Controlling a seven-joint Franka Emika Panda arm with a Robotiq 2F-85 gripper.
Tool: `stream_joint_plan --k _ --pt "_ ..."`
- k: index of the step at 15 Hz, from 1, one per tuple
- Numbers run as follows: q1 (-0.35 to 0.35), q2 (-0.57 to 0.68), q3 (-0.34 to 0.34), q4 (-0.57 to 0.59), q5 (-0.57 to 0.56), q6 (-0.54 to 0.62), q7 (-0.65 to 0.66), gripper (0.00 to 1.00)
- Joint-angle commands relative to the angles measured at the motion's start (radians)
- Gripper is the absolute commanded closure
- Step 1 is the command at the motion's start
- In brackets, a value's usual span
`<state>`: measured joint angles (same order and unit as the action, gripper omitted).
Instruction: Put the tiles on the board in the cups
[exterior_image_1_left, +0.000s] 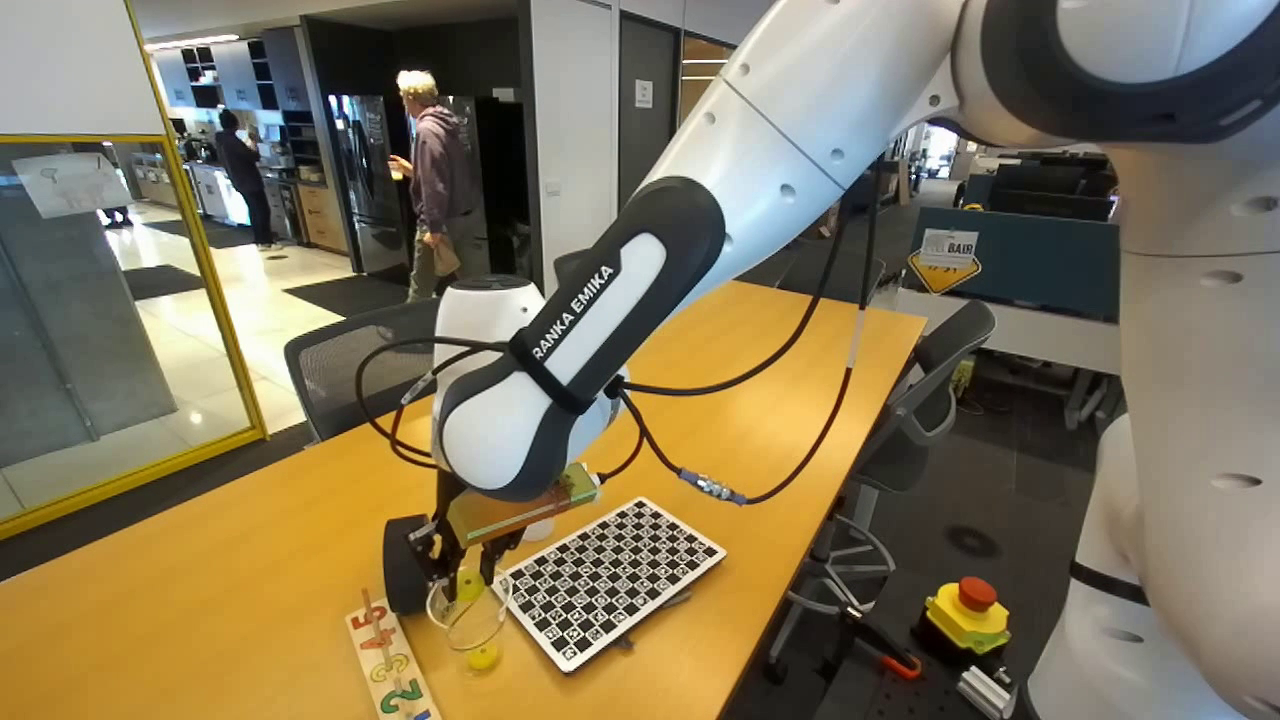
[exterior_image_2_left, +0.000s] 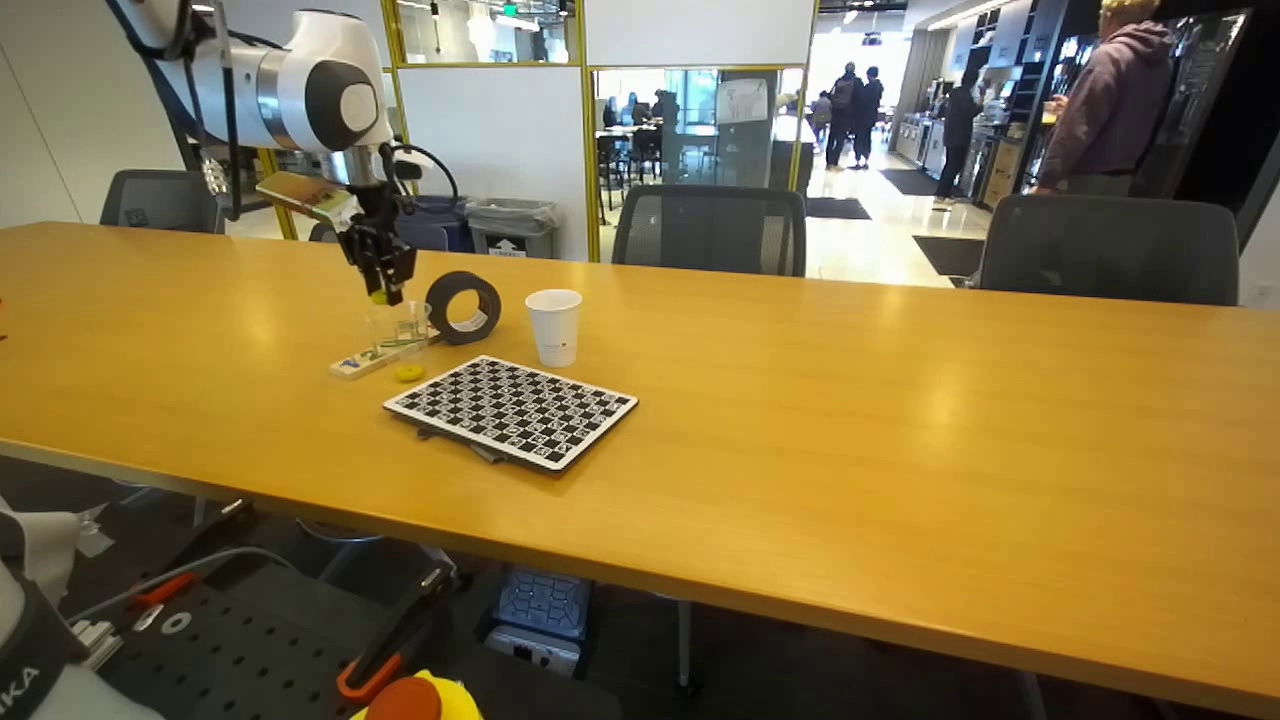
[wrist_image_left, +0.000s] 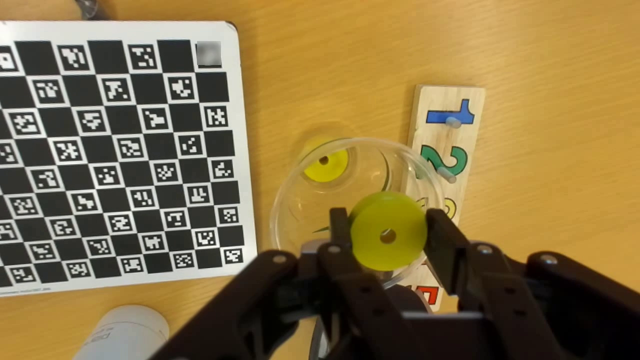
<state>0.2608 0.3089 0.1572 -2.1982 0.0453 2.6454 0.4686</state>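
apparently, the step in hand is the release of a yellow-green round disc with a small hole (wrist_image_left: 372, 222) into the clear see-through round cup (wrist_image_left: 292, 215). the black two-finger gripper (wrist_image_left: 388, 225) pinches this disc between its fingertips. in the wrist view the disc is over the mouth of the cup, nearer to one side of the rim than to the middle; its exact height against the rim i cannot tell. a second yellow disc (wrist_image_left: 330, 171) shows at the bottom of the same cup, and i judge that it lies inside.

the flat black-and-white checkered board (wrist_image_left: 125, 170) lies just beside this cup, and no disc shows on it. on the cup's other side lies a narrow wooden strip (wrist_image_left: 442, 137) with coloured numbers and short pegs (the holes of the discs would perhaps fit these pegs, but this is only my guess). the white paper-like cup (exterior_image_2_left: 555, 330) stands upright near the board, its inside hidden.

for the next move, i think the gripper should shift slightly toward the middle of the mouth, go down a little, spread its fingers so the disc falls inside, then rise straight up. the clear cup looks light, so pressing on its rim could tip it.
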Motion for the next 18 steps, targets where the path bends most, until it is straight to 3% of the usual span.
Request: stream_joint_plan --k 1,2,3,4,8,12,18 --pt "-0.003 0.055 -0.009 0.077 0.031 -0.032 -0.030 0.82" --pt "-0.006 0.060 -0.008 0.085 0.040 -0.046 -0.035 0.81" --pt "-0.012 0.064 -0.003 0.091 0.054 -0.063 -0.043 0.52" --pt "-0.017 0.064 0.002 0.094 0.070 -0.079 -0.050 0.32" --pt "-0.010 -0.027 -0.007 0.046 0.069 -0.158 -0.052 0.03" --pt "-0.008 -0.230 -0.002 -0.051 0.057 -0.306 -0.022 0.00" --pt "-0.023 -0.563 0.028 -0.171 0.065 -0.638 -0.050 0.00"
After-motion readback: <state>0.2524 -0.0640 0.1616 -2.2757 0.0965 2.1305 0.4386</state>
